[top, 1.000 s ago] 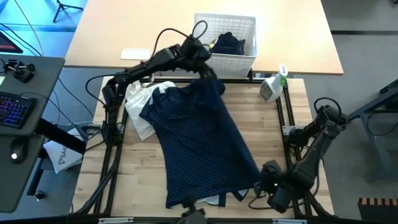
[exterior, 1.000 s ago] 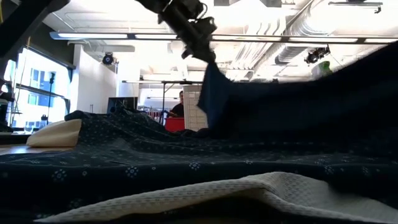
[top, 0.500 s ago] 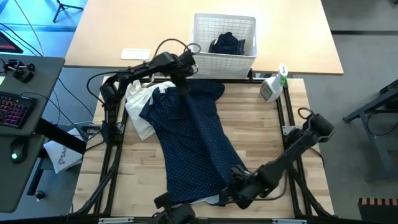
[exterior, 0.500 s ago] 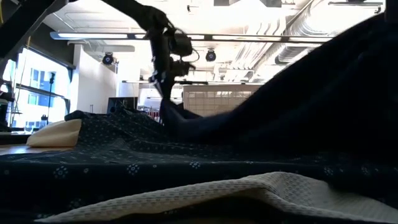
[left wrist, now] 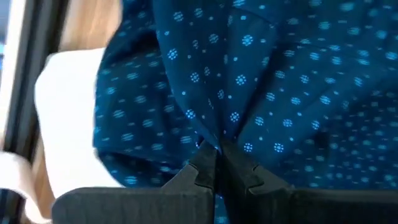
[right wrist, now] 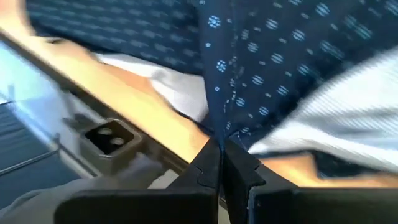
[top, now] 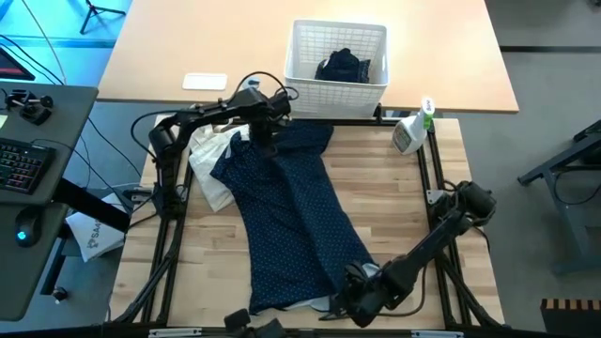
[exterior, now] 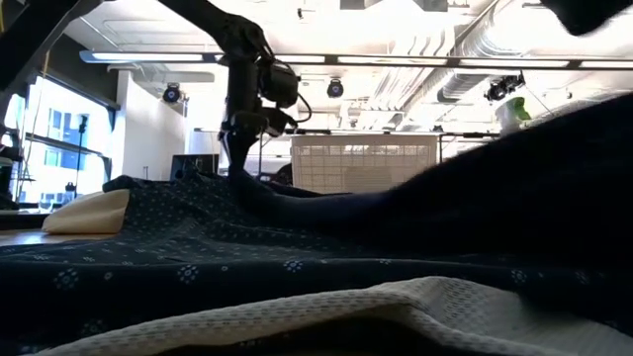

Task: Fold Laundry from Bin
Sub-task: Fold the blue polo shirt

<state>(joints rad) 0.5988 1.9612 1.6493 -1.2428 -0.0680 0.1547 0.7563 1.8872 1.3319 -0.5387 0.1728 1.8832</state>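
A navy shirt with tiny white dots lies stretched out on the wooden table, from its far left toward the near edge. My left gripper is shut on the shirt's far end, pointing down. My right gripper is shut on its near end, close to the near edge. In the low view the left gripper stands low over the shirt. The white lattice bin stands beyond the table's far edge with a dark navy piece inside. My left gripper pinches a gathered fold of the dotted shirt between its two fingertips, coming from above and pointing down. The cloth around the fold lies on the table and creases run out from the pinch. My right gripper pinches the shirt's near end at its fingertips, slanting down from the table's right. The cloth rises from the pinch in a narrow drawn-up fold just above the tabletop.
A cream-white cloth bag lies at the shirt's left, partly under it. A spray bottle stands at the far right corner. White mesh cloth shows under the shirt's near end. Bare wood lies to the shirt's right.
My left gripper has come down from in front of the bin toward the table's left and near side, tipping to point down and laying the shirt's far end on the table. My right gripper has sunk and gone leftward along the near edge, and the shirt has narrowed.
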